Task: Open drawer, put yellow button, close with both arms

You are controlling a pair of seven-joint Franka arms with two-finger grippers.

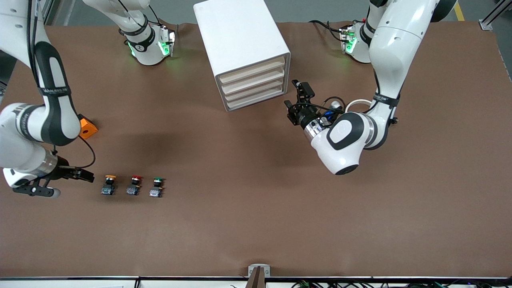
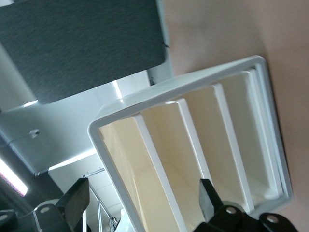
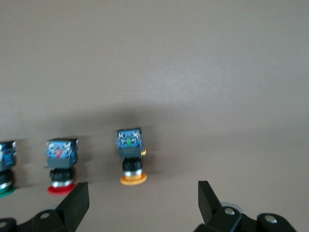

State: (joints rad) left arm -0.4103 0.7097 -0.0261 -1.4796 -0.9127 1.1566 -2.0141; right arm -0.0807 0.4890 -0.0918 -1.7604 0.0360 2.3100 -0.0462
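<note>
The drawer [image 1: 252,71] sat unopened as the spread left gripper [image 1: 298,98] faced it, while the spread right gripper [image 1: 82,175] hovered beside the yellow button [image 1: 109,185]; pulling comes next.

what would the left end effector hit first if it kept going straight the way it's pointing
Probably the cabinet: the left end effector, fingers open, points at its stack of four cream drawer fronts, all shut. Which front it would meet, the top drawer or a lower one, is unclear.
</note>
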